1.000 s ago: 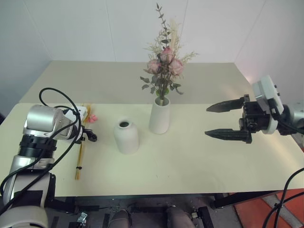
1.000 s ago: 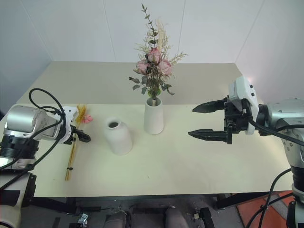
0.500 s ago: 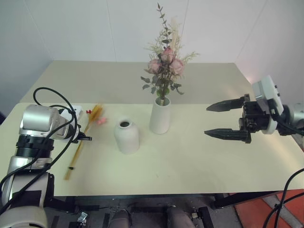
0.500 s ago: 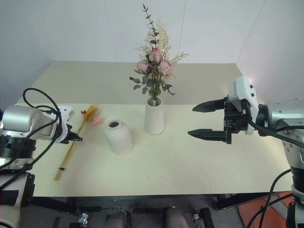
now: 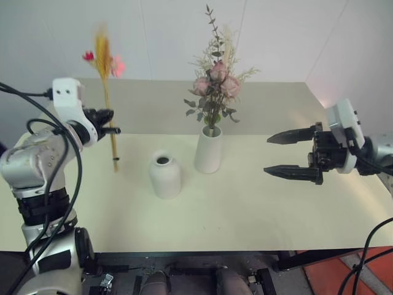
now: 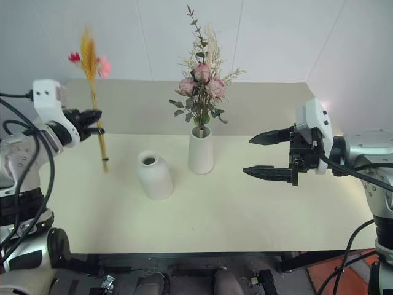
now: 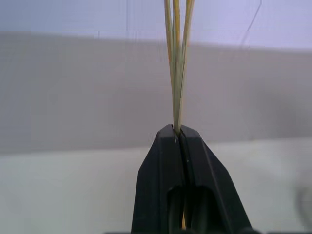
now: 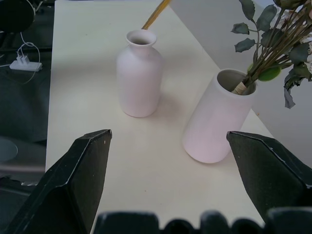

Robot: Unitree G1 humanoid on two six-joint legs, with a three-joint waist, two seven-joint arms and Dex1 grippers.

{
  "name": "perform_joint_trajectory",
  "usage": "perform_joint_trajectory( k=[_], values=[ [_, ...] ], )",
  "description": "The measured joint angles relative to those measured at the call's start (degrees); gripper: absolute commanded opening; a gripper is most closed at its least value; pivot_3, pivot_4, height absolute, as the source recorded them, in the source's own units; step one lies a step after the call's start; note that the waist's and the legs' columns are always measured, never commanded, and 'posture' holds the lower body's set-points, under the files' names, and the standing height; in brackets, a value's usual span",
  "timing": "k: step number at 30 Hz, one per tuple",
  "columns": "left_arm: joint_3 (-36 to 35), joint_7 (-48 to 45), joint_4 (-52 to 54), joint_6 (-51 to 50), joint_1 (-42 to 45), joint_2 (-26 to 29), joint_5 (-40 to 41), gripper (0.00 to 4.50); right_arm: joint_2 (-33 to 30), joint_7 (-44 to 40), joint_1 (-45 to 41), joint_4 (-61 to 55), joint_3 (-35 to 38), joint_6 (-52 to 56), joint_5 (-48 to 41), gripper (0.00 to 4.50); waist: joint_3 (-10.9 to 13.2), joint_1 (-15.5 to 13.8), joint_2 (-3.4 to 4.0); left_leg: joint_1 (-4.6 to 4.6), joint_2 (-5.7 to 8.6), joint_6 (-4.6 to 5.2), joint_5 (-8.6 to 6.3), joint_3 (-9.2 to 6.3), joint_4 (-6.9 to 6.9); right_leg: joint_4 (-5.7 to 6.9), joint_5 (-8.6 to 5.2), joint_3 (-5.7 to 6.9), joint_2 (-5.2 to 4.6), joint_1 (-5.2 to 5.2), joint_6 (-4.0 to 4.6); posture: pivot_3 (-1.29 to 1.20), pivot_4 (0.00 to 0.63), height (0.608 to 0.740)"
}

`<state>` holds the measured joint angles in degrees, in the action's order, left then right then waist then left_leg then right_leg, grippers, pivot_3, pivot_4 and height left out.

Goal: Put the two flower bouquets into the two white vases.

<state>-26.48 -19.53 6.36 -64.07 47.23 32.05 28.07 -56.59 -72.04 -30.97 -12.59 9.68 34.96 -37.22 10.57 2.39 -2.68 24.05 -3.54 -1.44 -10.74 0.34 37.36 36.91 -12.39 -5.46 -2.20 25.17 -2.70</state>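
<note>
The left gripper [image 5: 112, 129] is clamped tight on the slim bouquet [image 5: 105, 92], its two black fingers [image 7: 183, 161] pressed together around the bundle of yellow stalks, which the left wrist view shows rising straight out from between the tips. The bouquet hangs upright in the air off the surface [image 5: 245, 203], with the wheat heads and the pink and red blooms at the top and the cut ends pointing down, well clear of the tabletop. It sits to the left of the shorter rounded vase [image 5: 164, 175], beside it rather than above its narrow mouth, which is open and holds nothing. Just to the right of that vase stands the taller tapered vase [image 5: 207, 149], and the bushy bouquet of pink roses [image 5: 213, 86] with grey-green leaves already stands in its wide mouth, stems down inside. Further right, the right gripper [image 5: 293, 155] hovers over the surface with its fingers spread wide apart and nothing between them, pointing in toward the two vases. So I judge the task about half done: one bouquet is placed, and the other is picked up but not yet in its vase. What looks to be left is to carry the slim bouquet over the narrow mouth, line the stalk ends up with it, lower them in and let go.
</note>
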Motion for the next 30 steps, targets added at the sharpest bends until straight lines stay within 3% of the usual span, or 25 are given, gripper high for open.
perform_joint_trajectory(
  k=[5, 11, 18, 30],
  values=[
    [-4.8, -7.49, 1.9, 1.61, 5.7, -1.22, 13.01, 0.05, 0.53, 1.69, 1.81, -0.81, 0.39, -0.01, -0.03, 4.5, 0.0, 0.03, 0.0, -0.01, 0.03, 0.0, 0.0, 0.0, 0.02, -0.01, -0.02, -0.02, -0.02, -0.03, -0.05, 0.0, 0.15, 0.74],
    [-3.28, -12.6, 1.75, 4.09, 6.49, -3.6, 21.62, 0.05, 1.03, 4.06, 4.5, -3.4, 1.45, 0.0, -0.15, 4.5, 0.0, 0.06, 0.0, -0.08, 0.05, 0.0, 0.0, -0.02, 0.06, 0.05, -0.02, -0.03, -0.03, -0.08, -0.06, 0.0, 0.15, 0.74],
    [5.08, -20.18, 1.47, 7.65, 4.61, -2.47, 22.01, 0.05, 1.23, 7.19, 9.03, -7.16, 4.94, 0.43, -1.98, 4.5, 0.0, 0.17, 0.0, -0.09, 0.06, 0.0, 0.0, -0.02, 0.06, 0.04, -0.02, -0.04, -0.02, -0.09, -0.07, 0.0, 0.15, 0.74],
    [7.94, -23.96, 0.84, 10.82, 3.24, 0.35, 21.63, 0.05, 1.22, 10.04, 11.65, -9.4, 6.61, 0.66, -4.06, 4.5, 0.0, 0.12, 0.0, -0.13, 0.06, 0.01, 0.0, -0.02, 0.06, 0.02, -0.03, -0.04, -0.02, -0.12, -0.07, 0.0, 0.15, 0.74]
  ],
)
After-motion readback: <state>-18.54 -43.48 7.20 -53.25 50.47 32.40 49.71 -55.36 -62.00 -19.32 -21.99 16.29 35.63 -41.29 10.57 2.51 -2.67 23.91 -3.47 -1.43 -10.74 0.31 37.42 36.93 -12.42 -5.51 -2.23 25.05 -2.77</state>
